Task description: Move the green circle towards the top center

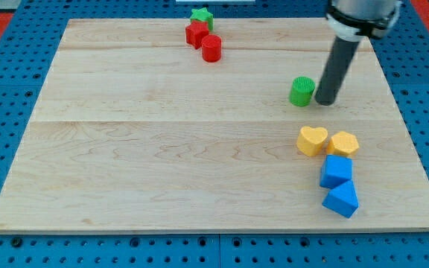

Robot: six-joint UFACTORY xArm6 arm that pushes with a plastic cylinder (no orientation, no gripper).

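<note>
The green circle point(301, 91), a short green cylinder, stands on the wooden board point(162, 149) in the right half, above the yellow blocks. My tip point(324, 102) is on the board just to the right of the green circle, very close to it or touching its right side. The dark rod rises from there toward the view's top right.
A green star point(201, 15), a red star point(196, 33) and a red cylinder point(211, 48) cluster at the top centre. A yellow heart point(312, 140) and yellow hexagon point(343, 143) lie at the right, with two blue blocks point(337, 171) point(340, 199) below them.
</note>
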